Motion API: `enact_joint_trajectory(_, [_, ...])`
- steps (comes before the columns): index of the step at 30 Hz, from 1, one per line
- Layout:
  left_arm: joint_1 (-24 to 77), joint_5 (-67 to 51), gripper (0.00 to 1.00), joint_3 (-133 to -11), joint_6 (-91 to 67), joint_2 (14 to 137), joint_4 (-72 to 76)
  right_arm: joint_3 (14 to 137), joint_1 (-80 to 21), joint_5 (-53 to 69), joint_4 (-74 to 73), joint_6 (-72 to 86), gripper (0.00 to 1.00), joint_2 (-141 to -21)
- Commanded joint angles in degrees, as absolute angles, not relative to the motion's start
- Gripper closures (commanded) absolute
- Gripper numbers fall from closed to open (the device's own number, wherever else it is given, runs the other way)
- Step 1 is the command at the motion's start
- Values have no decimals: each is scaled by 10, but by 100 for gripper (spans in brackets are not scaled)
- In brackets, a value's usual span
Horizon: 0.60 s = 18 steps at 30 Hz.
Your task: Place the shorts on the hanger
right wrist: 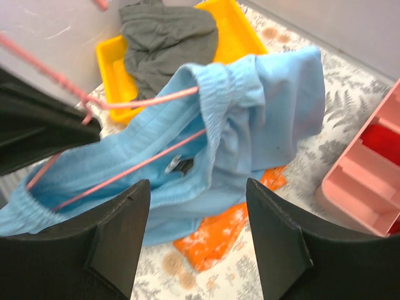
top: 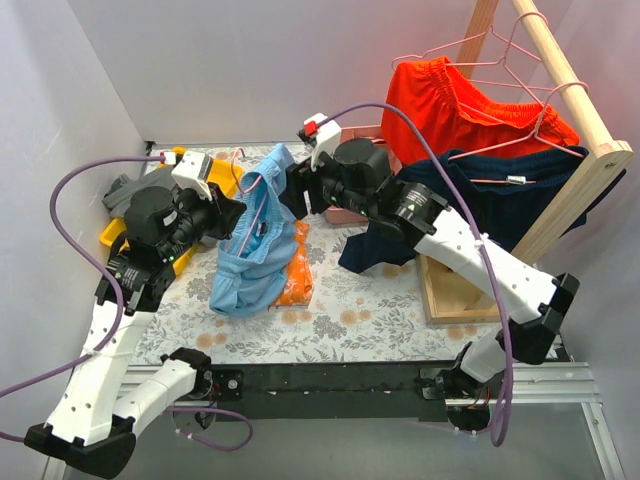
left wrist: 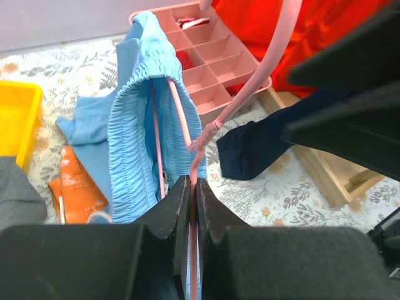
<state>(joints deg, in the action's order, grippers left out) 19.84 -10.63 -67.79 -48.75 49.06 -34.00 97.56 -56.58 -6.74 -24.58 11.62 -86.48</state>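
Pinching the hanger (left wrist: pixel 180 111) in the left gripper (left wrist: pixel 192 187), jaws pressed tight on the thin pink wire, up and left of the orange cloth (top: pixel 295 272); carrying the shorts (top: pixel 255 245) on that wire, gathered waistband threaded over one arm, sky-blue fabric draped down just left of the orange cloth and overlapping its edge; cannot tell whether the lowest fold touches the table (top: pixel 380 320); holding the right gripper (right wrist: pixel 197 200) spread wide and empty above the orange cloth, near the shorts but apart from them; losing the wire inside the folds, and a blurred pink curve of it off the top edge of the left wrist view; left of the orange cloth, a yellow bin (right wrist: pixel 231 25) with a grey garment (right wrist: pixel 169 34) heaped in it, one end cut off by the frame; behind the orange cloth and to the right, a pink compartment tray (left wrist: pixel 212 69), largely blocked by the right arm (top: pixel 470 250) from above.
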Motion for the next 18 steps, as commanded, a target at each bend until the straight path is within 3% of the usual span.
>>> enact_joint_trajectory(1, [200,-150,100,-738,-470,490,-354,1054,-563,-96,-277,71,30,-930])
enact_joint_trajectory(6, [200,-162,100,-769,-464,494,-367,1131,-561,-112,-297,66,37,-999])
enact_joint_trajectory(9, [200,-172,100,-781,-452,494,-381,1193,-559,-150,-330,75,66,-1021])
enact_joint_trajectory(10, [200,-181,100,-784,-446,494,-390,1206,-558,-182,-341,80,88,-1017])
enact_joint_trajectory(11, [200,-188,100,-786,-437,492,-393,1226,-557,-198,-343,83,95,-1012])
enact_joint_trajectory(18, [203,-217,100,-778,-420,459,-401,1274,-548,-289,-345,82,99,-939])
